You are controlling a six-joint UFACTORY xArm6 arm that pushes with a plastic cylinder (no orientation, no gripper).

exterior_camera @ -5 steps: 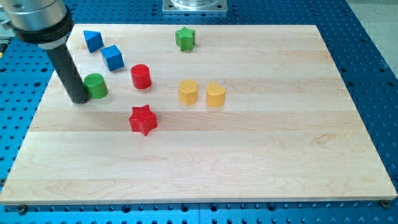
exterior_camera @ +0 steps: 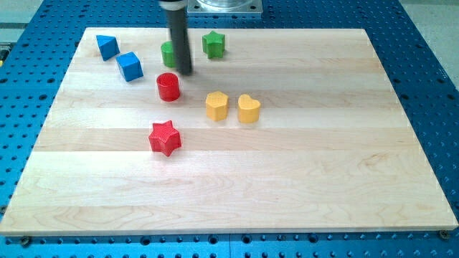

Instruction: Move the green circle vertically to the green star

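Note:
The green circle (exterior_camera: 168,54) sits near the view's top, left of the green star (exterior_camera: 213,44), with a gap between them. My dark rod comes down from the top edge and partly covers the circle's right side. My tip (exterior_camera: 185,72) rests on the board just right of and below the green circle, above the red circle (exterior_camera: 168,87). The green star lies to the tip's upper right.
Two blue blocks (exterior_camera: 107,46) (exterior_camera: 130,66) lie at the upper left. A red star (exterior_camera: 165,137) sits lower on the board. A yellow block (exterior_camera: 216,105) and a yellow heart (exterior_camera: 248,109) lie near the middle. The wooden board (exterior_camera: 287,179) rests on a blue perforated table.
The green circle has moved up and to the right, from left of the red circle to near the green star. My rod has swung from the circle's left to its right side.

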